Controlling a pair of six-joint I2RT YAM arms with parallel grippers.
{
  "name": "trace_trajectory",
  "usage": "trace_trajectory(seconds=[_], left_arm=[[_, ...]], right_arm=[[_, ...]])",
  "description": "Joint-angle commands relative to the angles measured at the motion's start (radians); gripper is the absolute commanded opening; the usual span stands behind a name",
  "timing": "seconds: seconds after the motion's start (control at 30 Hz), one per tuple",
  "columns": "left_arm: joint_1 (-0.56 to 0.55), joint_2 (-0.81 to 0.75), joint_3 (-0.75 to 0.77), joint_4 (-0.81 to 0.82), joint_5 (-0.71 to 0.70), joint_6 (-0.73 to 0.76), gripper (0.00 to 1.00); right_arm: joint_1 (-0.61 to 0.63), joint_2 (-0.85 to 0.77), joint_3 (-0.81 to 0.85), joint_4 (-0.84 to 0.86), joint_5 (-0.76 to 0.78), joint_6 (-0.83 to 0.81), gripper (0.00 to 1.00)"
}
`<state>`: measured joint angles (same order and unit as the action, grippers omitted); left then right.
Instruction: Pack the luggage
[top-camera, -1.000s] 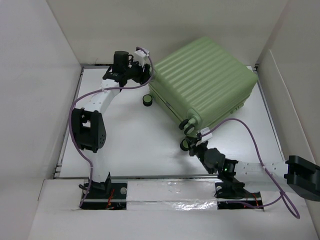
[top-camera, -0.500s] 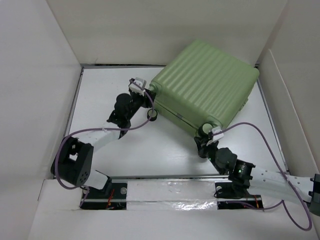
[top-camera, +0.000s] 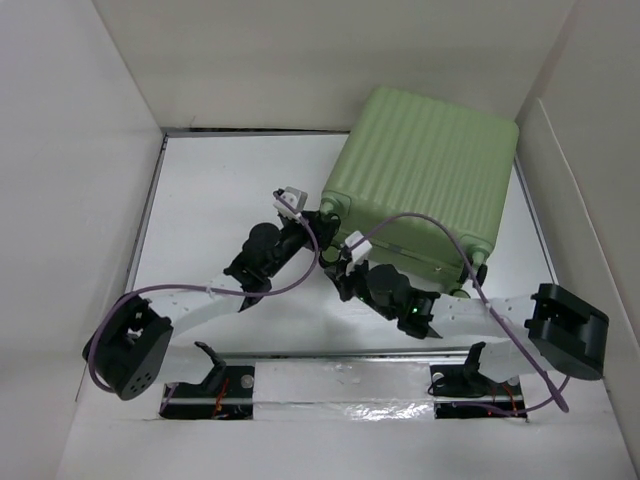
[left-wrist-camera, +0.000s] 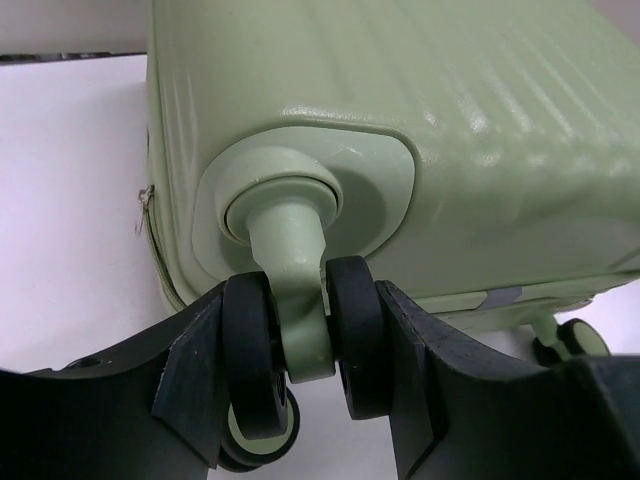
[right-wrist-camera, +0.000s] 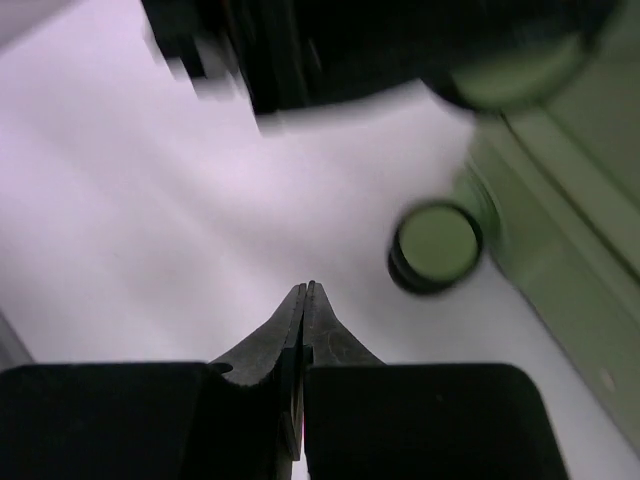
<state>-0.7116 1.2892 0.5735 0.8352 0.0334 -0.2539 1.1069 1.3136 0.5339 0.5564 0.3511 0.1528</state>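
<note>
Pale-green ribbed hard-shell luggage (top-camera: 430, 165) is shown closed at the far right. One black spinner wheel (left-wrist-camera: 352, 330) is clamped by the left gripper (left-wrist-camera: 303, 345); the right gripper (right-wrist-camera: 305, 290) is pinched shut, empty. Packing is judged nearly done; repositioning remains.

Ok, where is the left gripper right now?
In the top view the left gripper is mid-table at the near-left corner of the luggage, clamped on a spinner wheel, with the right gripper just beside it.
</note>
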Motion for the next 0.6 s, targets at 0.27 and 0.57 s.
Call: trace_trajectory(seconds=[0.27, 0.57], left_arm=[[-0.058, -0.306, -0.201, 0.051, 0.306, -0.189, 0.0], [-0.058, -0.384, -0.277, 0.018, 0.263, -0.182, 0.0]], right_arm=[[0.01, -0.219, -0.072, -0.067, 0.061, 0.053, 0.0], [-0.132, -0.798, -0.043, -0.654, 0.108, 0.061, 0.29]])
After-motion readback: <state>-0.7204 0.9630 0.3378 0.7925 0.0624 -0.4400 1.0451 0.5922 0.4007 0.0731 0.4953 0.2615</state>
